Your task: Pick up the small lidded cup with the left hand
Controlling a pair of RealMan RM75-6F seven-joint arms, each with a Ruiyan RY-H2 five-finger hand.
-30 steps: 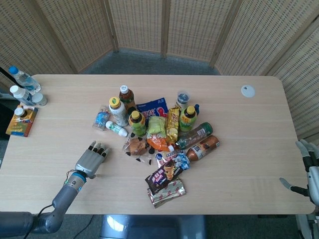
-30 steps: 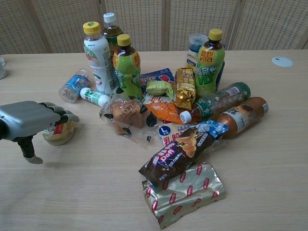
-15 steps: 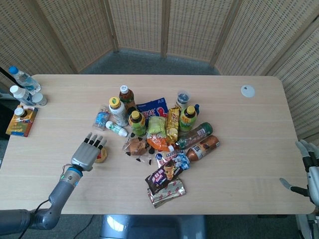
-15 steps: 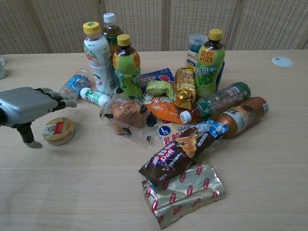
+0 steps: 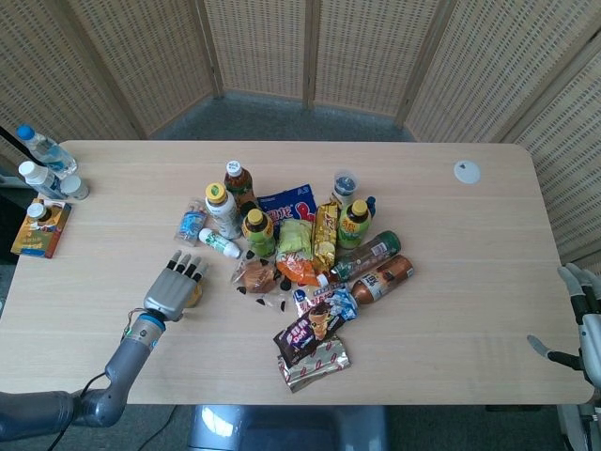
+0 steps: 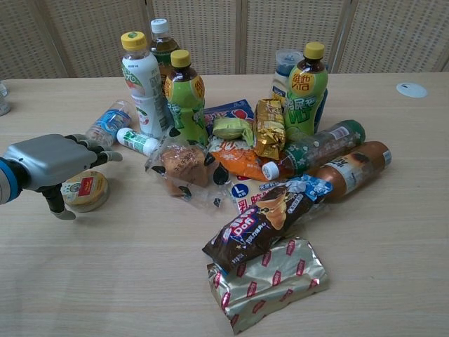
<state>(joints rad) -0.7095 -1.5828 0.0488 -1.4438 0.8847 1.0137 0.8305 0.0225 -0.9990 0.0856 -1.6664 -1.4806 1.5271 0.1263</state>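
Light wooden table point(image 5: 470, 310), woven screens point(image 5: 357, 47) behind, left hand point(image 5: 175, 287) spread, empty, over small lidded cup point(image 6: 85, 191)

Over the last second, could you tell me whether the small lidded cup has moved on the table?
No. In the chest view the small lidded cup sits at the same spot left of the bread packet; only the left hand moved above it.

Left hand point(image 6: 52, 163) hovers palm-down over the small lidded cup point(image 6: 85, 191), fingers spread, thumb hanging at the cup's 9 o'clock. Snack pile point(image 6: 263, 210) sits at 3 o'clock; tall bottles point(image 6: 144, 88) stand at 1 o'clock.
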